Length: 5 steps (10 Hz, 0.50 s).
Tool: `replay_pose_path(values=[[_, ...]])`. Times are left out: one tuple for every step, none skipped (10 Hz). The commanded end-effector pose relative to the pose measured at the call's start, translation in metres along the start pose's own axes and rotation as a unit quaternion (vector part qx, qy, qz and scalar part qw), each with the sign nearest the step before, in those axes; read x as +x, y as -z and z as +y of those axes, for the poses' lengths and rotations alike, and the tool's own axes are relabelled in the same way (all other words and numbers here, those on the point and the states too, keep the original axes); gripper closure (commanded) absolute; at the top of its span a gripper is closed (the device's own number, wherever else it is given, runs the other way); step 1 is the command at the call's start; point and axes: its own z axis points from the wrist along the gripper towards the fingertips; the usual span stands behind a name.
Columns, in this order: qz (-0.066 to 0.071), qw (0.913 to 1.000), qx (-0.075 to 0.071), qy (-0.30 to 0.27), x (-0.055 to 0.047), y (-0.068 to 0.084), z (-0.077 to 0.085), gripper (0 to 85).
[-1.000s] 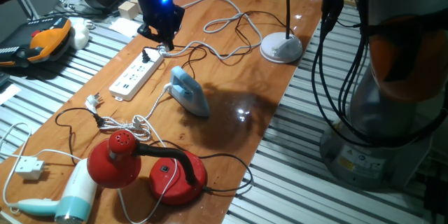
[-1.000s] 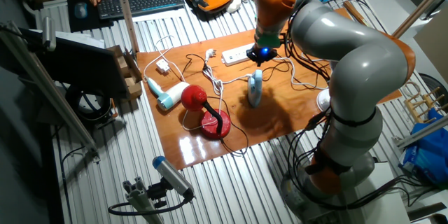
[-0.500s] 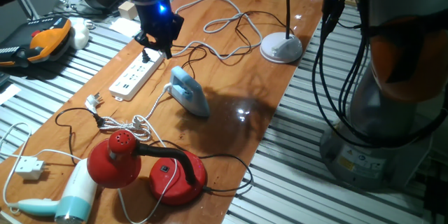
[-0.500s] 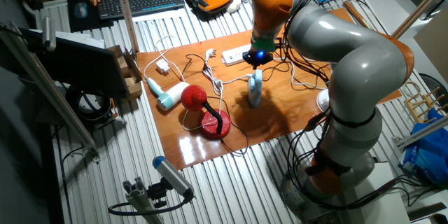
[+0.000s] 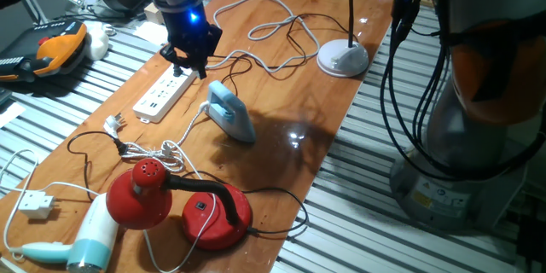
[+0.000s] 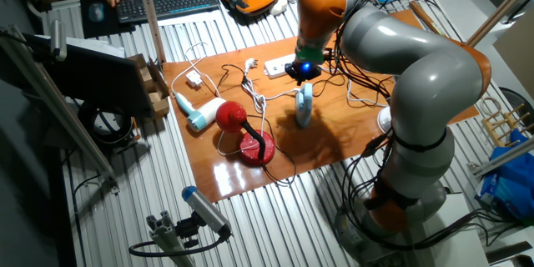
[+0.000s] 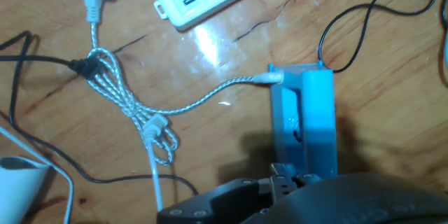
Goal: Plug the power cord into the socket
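Gripper (image 5: 189, 60) over the iron, with the socket (image 5: 164, 94) off to one side

The socket is a long, flat, white strip with a row of holes. It lies right beside the iron, on the side away from the lamp (image 5: 343, 55). Its long side runs off toward the loose grey-white plug (image 5: 113, 123). There is only one arm, and its gripper hangs above the iron. The power cord (image 5: 264, 4) is a thin white line that loops on the wood behind the iron and comes back toward the gripper. Its plug end is not in the gripper. The fingers are pinched together.
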Motion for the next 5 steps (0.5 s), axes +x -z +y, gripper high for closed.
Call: replay_pose_path(values=[[-0.003,1.0,-0.001,-0.003,0.0012,-0.0009,0.0018,85.0],[-0.008,0.9999,0.0,-0.009,0.0019,-0.0021,0.004,85.0],[-0.013,0.9998,-0.002,-0.014,0.0026,-0.0039,0.0059,85.0],[-0.015,0.9997,-0.008,-0.017,0.0025,-0.0062,0.0069,85.0],[-0.017,0.9997,-0.01,-0.016,0.0019,-0.0082,0.0076,85.0]])
